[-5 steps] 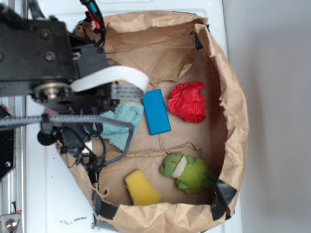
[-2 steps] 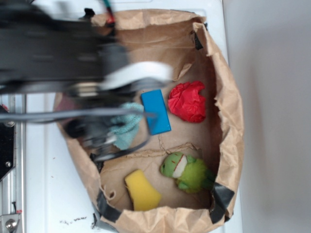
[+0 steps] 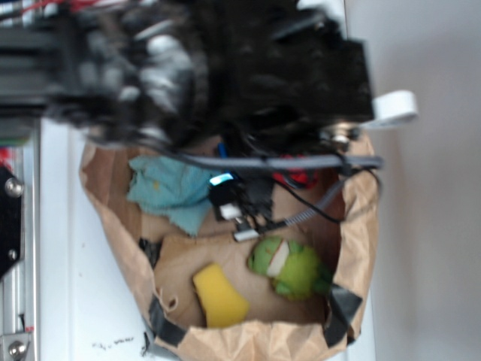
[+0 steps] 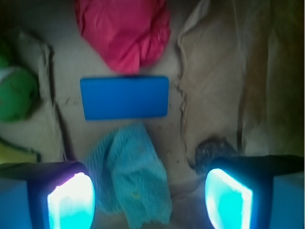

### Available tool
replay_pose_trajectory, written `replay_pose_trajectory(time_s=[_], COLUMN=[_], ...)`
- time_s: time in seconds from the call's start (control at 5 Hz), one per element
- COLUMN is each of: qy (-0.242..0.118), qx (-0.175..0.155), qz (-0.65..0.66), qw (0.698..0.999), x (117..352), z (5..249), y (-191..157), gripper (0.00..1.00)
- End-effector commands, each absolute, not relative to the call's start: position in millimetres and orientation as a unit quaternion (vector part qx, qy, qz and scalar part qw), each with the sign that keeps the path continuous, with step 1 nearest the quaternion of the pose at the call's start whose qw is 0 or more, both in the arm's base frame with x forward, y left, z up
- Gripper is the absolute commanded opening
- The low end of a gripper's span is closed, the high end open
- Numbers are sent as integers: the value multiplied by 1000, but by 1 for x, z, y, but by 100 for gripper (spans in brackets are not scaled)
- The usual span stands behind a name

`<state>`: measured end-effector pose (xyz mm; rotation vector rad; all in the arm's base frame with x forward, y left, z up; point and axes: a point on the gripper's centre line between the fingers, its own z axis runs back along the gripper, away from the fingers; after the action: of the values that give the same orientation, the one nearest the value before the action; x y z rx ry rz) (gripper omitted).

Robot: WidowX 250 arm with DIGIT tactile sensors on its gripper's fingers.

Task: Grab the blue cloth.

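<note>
The blue cloth [image 4: 133,179], a pale teal terry towel with a small yellowish spot, lies crumpled on the brown bag floor. In the wrist view it sits low between my two glowing fingers [image 4: 71,200], nearer the left one. My gripper [image 4: 150,200] stands wide open above it, touching nothing. From the exterior view the cloth [image 3: 169,192] is spread at the bag's left side. The gripper [image 3: 237,203] hangs just right of it under the blurred black arm.
A flat bright-blue block [image 4: 125,98] lies just beyond the cloth, with a red wad [image 4: 124,33] behind it. A green plush toy [image 3: 289,267] and a yellow sponge [image 3: 219,295] sit at the bag's near end. Crumpled paper bag walls [image 3: 361,218] enclose everything.
The arm has swung fast to the right across the bag and is blurred. It now covers the blue block and most of the red wad. The blue cloth now lies uncovered.
</note>
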<state>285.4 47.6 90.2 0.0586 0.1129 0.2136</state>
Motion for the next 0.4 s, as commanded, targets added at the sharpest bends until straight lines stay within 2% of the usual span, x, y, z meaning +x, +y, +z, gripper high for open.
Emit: replay_pose_trajectory(time_s=[0.0, 0.2], qy=[4, -7], qx=[55, 53], qz=[68, 43], qw=[996, 998], x=[276, 259], z=[78, 72], y=[43, 38], gripper=[100, 100])
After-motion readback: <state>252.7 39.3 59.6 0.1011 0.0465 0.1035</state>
